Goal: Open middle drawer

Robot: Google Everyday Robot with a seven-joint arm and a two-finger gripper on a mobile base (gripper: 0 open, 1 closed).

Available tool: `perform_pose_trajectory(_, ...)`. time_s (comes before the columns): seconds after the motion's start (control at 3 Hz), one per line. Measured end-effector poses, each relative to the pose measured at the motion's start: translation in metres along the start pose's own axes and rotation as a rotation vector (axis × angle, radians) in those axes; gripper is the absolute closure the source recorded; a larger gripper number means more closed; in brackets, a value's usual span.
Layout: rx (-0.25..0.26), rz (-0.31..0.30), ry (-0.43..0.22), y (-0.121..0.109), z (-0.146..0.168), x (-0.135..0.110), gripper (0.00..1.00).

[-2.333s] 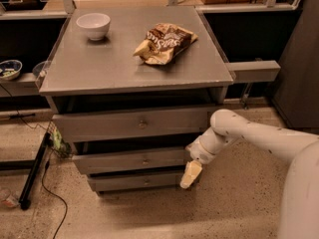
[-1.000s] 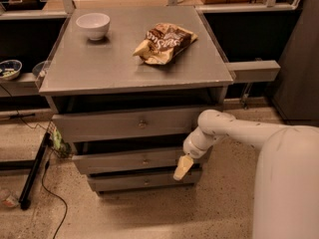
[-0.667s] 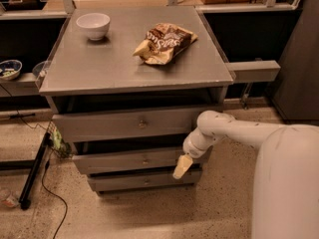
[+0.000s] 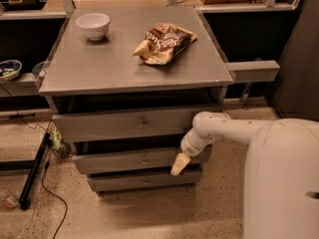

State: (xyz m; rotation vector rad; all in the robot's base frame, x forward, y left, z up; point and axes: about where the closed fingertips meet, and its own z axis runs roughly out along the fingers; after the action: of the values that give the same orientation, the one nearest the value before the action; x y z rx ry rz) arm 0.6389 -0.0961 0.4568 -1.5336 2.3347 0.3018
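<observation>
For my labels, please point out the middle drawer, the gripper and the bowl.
middle drawer [image 4: 114, 162]: camera view, left half of its front.
gripper [image 4: 178, 165]: camera view, tip, by the drawer's right end.
bowl [image 4: 93, 30]: camera view, outer wall.

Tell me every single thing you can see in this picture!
cabinet: one, grey, centre.
white bowl: one, white, back left of the cabinet top.
snack bag: one, brown, crumpled, on the top towards the right.
top drawer: one, grey, tallest front.
middle drawer: one, grey, below it.
bottom drawer: one, grey, lowest.
small bowl: one, patterned, far left shelf.
bar: one, black, floor at left.
arm: one, white, from the right.
gripper: one, cream, at the middle drawer's right end.
</observation>
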Motion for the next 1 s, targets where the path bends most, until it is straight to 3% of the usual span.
perform_pose_trajectory(1.0, -0.091, -0.048, -0.001, 0.0132, 0.0158, 0.0083, 0.0)
